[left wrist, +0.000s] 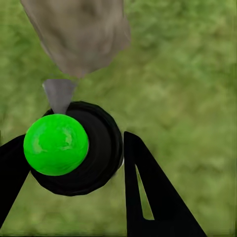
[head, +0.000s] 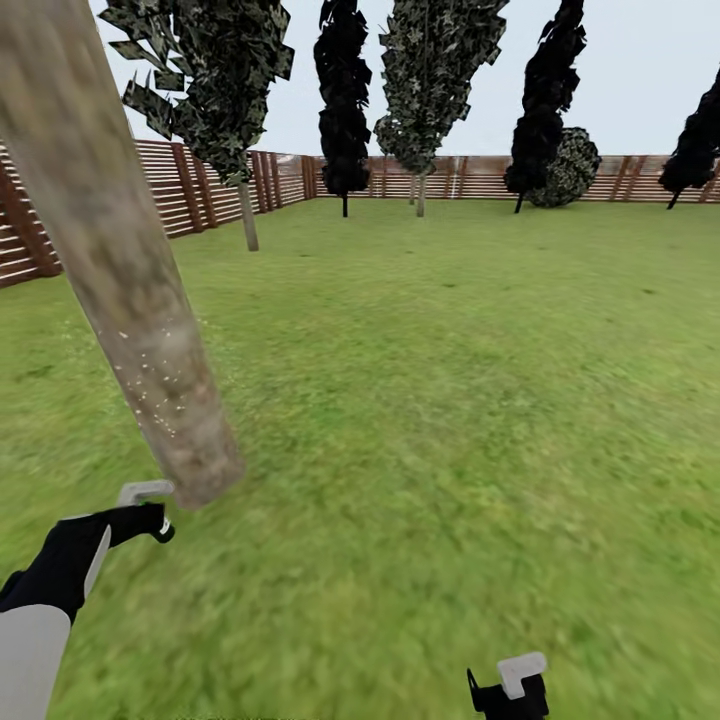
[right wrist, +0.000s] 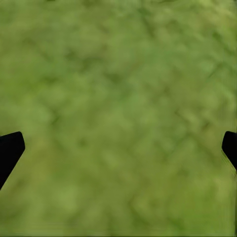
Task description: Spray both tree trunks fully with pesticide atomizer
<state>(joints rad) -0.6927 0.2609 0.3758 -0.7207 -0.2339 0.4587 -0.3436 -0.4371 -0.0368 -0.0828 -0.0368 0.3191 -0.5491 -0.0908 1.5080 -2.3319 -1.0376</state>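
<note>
One thick, pale grey-brown mottled tree trunk (head: 120,270) leans across the head view over green lawn (head: 450,400), speckled with pale dots low down; the left gripper (head: 150,508) sits beside its base. In the left wrist view, black fingers (left wrist: 148,192) clamp the dark round pesticide atomizer (left wrist: 101,148), green-topped here, near the trunk (left wrist: 79,34). In the right wrist view, the right gripper (right wrist: 118,148) is spread wide above grass.

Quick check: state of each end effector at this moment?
Left end effector: shut on the pesticide atomizer, nozzle toward the tree trunk.
Right end effector: open, holding nothing, above the lawn.
</note>
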